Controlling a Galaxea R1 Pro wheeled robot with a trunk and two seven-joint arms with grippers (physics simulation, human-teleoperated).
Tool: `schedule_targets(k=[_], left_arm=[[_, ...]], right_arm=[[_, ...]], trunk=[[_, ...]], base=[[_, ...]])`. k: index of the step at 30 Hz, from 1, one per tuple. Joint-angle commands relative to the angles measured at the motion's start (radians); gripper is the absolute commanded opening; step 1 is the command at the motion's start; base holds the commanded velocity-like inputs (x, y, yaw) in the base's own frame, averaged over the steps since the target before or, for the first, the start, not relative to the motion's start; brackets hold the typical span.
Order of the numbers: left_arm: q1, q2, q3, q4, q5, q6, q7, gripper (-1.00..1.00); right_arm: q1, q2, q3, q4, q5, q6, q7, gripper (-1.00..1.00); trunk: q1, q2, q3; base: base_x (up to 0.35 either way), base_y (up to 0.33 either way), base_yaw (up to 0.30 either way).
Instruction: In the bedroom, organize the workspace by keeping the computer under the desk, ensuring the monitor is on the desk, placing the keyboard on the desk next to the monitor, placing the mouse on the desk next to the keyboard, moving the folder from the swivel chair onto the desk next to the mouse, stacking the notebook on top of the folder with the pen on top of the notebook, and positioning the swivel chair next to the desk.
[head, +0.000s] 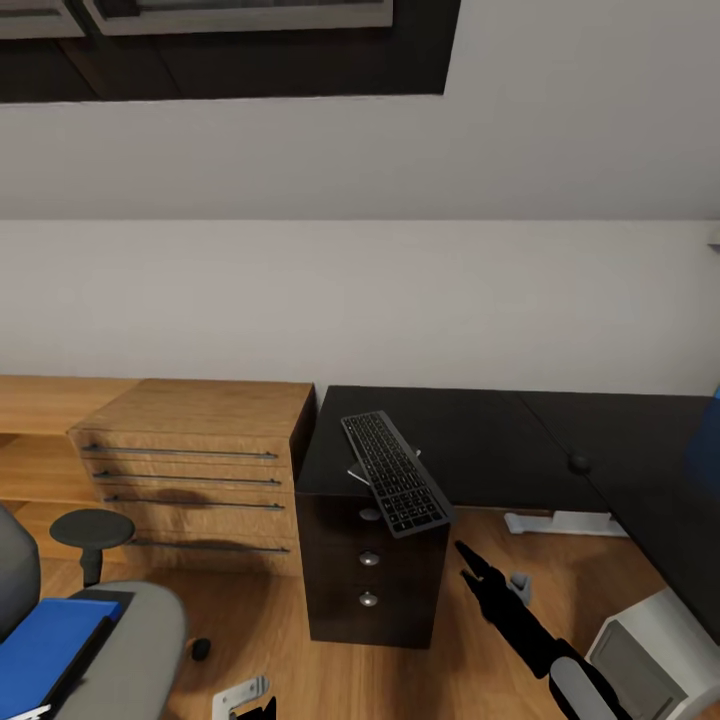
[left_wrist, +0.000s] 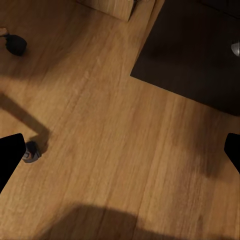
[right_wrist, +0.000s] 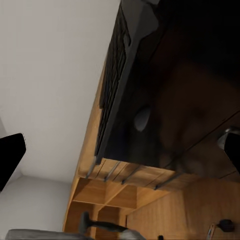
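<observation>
A dark keyboard (head: 395, 485) lies askew on the left end of the black desk (head: 500, 425), its near end jutting past the front edge; a thin grey item shows beneath it. From below, the keyboard (right_wrist: 112, 75) runs along the desk edge. A small dark mouse (head: 578, 464) sits further right on the desk. The blue folder (head: 45, 650) rests on the grey swivel chair (head: 135, 640) at lower left. A pale computer case (head: 650, 650) stands on the floor at lower right. My right gripper (head: 468, 556) (right_wrist: 120, 155) is open, below the keyboard. My left gripper (left_wrist: 120, 155) is open over the floor.
A dark drawer unit (head: 370, 570) with round knobs stands under the desk's left end, and a wooden dresser (head: 200, 470) adjoins it. Chair casters (left_wrist: 31, 152) rest on the wood floor. A white desk foot (head: 560, 522) lies under the desk. Something blue (head: 705, 440) shows at the right edge.
</observation>
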Motion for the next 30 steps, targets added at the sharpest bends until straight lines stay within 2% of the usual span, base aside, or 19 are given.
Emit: schedule_targets(k=[1, 7, 17, 23, 30], left_arm=[[0.0, -0.001, 0.001, 0.0, 0.007, -0.003, 0.001, 1.0], [0.0, -0.001, 0.001, 0.0, 0.007, -0.003, 0.001, 1.0], [0.0, -0.001, 0.001, 0.0, 0.007, -0.003, 0.0, 1.0], [0.0, -0.001, 0.001, 0.0, 0.007, -0.003, 0.0, 1.0], [0.0, -0.001, 0.001, 0.0, 0.007, -0.003, 0.0, 1.0]], right_arm=[[-0.001, -0.001, 0.002, 0.0, -0.01, 0.033, 0.001, 1.0], [-0.001, 0.001, 0.001, 0.0, -0.01, 0.082, 0.002, 1.0], [-0.001, 0.011, 0.003, 0.003, -0.01, 0.088, 0.002, 1.0], [-0.001, 0.044, 0.004, 0.003, -0.012, 0.094, 0.001, 1.0], [-0.001, 0.056, 0.003, 0.004, -0.013, 0.097, 0.002, 1.0]], trunk=[[-0.004, 0.007, 0.002], [-0.027, 0.049, 0.021], [-0.027, 0.049, 0.021], [-0.027, 0.049, 0.021], [-0.027, 0.049, 0.021]], base=[[0.0, 0.0, 0.0], [0.0, 0.0, 0.0], [0.0, 0.0, 0.0], [0.0, 0.0, 0.0], [0.0, 0.0, 0.0]])
